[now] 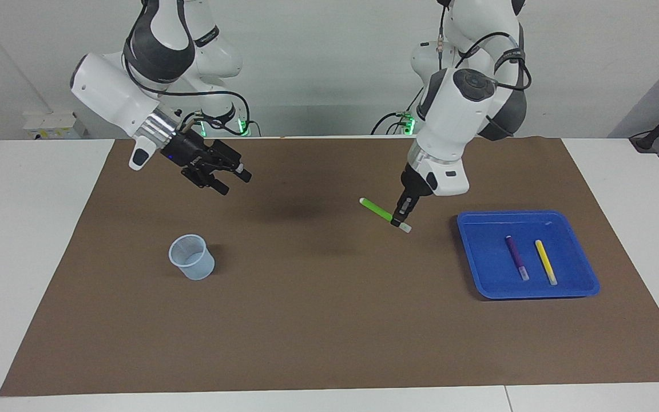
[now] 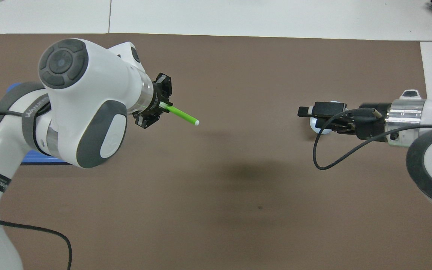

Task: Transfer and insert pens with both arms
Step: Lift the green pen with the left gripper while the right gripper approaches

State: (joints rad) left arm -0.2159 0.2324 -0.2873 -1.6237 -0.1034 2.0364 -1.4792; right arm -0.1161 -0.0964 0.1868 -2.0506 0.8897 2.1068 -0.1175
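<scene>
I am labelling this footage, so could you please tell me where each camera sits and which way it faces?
Facing view: high across the table, looking at both robots; whole arms show, plus cup and blue tray.
Overhead view: above the table, looking almost straight down; forearms enter from the sides.
Shared: the left pincer holding the green pen over the brown mat, and the open right pincer.
</scene>
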